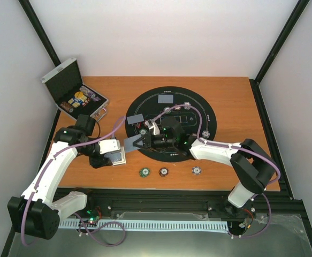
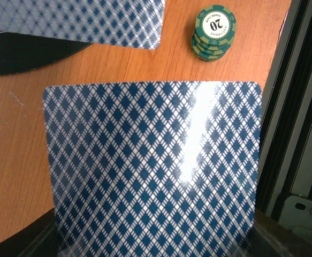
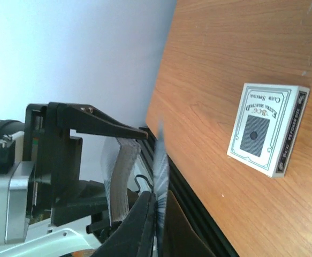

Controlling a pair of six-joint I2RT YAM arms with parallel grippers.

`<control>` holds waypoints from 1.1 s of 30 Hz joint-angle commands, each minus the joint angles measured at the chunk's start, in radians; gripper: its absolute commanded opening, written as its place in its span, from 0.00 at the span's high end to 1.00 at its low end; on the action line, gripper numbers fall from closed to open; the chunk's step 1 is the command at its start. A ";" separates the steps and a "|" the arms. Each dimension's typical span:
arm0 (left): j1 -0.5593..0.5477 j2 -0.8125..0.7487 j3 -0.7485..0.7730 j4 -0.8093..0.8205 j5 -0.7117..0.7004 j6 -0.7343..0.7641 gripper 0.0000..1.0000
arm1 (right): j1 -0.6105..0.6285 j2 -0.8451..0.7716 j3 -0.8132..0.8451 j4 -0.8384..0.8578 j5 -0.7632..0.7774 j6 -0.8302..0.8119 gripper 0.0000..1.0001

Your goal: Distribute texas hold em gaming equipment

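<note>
Around: stack of round green poker chips [image 2: 214,33] lay beyond left gripper [image 1: 121,146]; white cardboard card box [image 3: 267,129] near right gripper [image 1: 135,143].
Cards: blue diamond-backed deck [image 2: 153,171] clamped by left gripper; single card [image 3: 160,155] pinched by right gripper.

3 chip stacks: green stack [image 1: 144,172], brown-red stack [image 1: 163,172], purple-white stack [image 1: 196,170]. 2 cards flat on 1 black mat [image 1: 145,104] (far card [image 1: 166,99], near card [image 1: 136,119]), 1 lifted card [image 1: 130,143], 1 deck [image 2: 153,166], 1 card box [image 3: 268,128], 1 metal case [image 1: 63,81].

Left hand [image 1: 117,157] and right hand [image 1: 136,143], both clamped, nearly meet.
</note>
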 commanded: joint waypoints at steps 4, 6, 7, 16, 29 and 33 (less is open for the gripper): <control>0.002 0.003 0.036 -0.017 0.007 0.010 0.99 | -0.014 -0.045 -0.039 -0.064 -0.004 -0.040 0.97; 0.002 0.001 0.036 -0.017 0.004 0.012 0.99 | -0.052 -0.071 -0.054 -0.101 -0.010 -0.061 0.97; 0.001 0.001 0.035 -0.017 0.002 0.011 0.99 | -0.079 -0.088 -0.064 -0.123 -0.015 -0.075 0.97; 0.002 -0.005 0.032 -0.020 -0.001 0.013 0.99 | -0.422 -0.154 -0.136 -0.431 -0.043 -0.319 0.97; 0.002 -0.006 0.032 -0.021 -0.015 0.019 0.99 | -0.641 -0.016 -0.076 -0.509 -0.033 -0.440 0.97; 0.002 -0.007 0.024 -0.018 -0.018 0.020 0.99 | -0.665 0.016 -0.052 -0.524 -0.008 -0.452 0.97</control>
